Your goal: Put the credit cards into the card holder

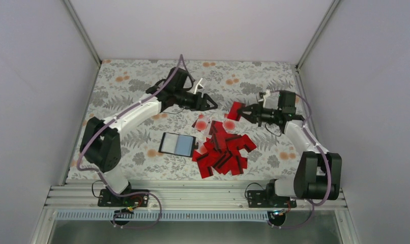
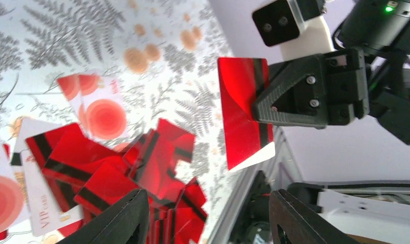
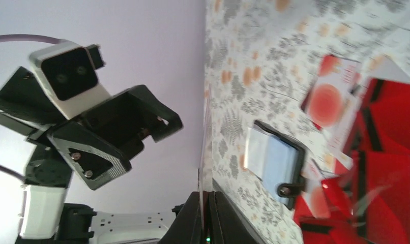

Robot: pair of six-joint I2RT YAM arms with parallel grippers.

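Observation:
A heap of red credit cards (image 1: 224, 151) with black stripes lies on the floral cloth, right of the open black card holder (image 1: 177, 144) with grey-blue panels. My right gripper (image 1: 244, 113) is shut on one red card (image 1: 236, 110), held on edge above the cloth behind the heap. In the left wrist view that card (image 2: 238, 112) hangs in the right gripper (image 2: 261, 108). In the right wrist view the card (image 3: 207, 152) is edge-on between the shut fingers, with the card holder (image 3: 274, 162) beyond. My left gripper (image 1: 212, 101) is open and empty, facing the held card.
Two white cards with red circles (image 1: 200, 123) lie on the cloth behind the heap; they also show in the left wrist view (image 2: 98, 109). Grey walls enclose the table. The metal rail (image 1: 193, 195) runs along the near edge.

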